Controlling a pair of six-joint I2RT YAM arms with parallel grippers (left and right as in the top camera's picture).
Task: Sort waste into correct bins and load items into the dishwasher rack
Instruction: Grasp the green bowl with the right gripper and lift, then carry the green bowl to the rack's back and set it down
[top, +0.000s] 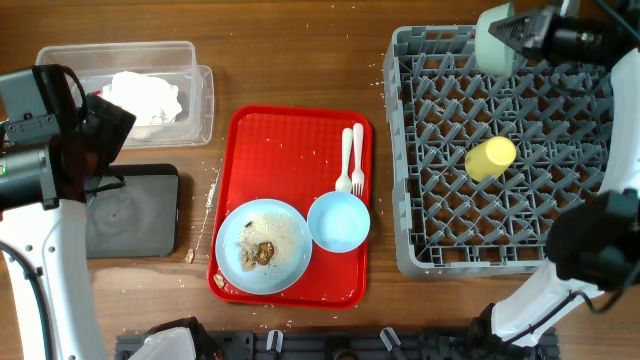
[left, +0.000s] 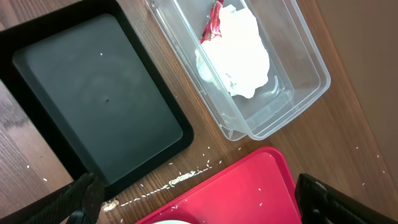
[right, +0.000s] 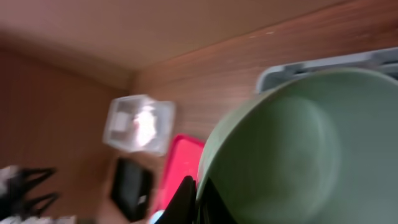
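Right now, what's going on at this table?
The right claw is shut on the rim of the pale green bowl, holding it over the far corner of the dishwasher rack, while a yellow cup already lies in the middle of the rack. The left claw hangs open and empty above the black tray and the clear tub, which holds the napkins. The blue plate with food scraps, the blue bowl and the white cutlery sit on the red tray.

The right tool (top: 522, 34) grips a pale green bowl (top: 496, 40) over the grey rack (top: 400, 160).
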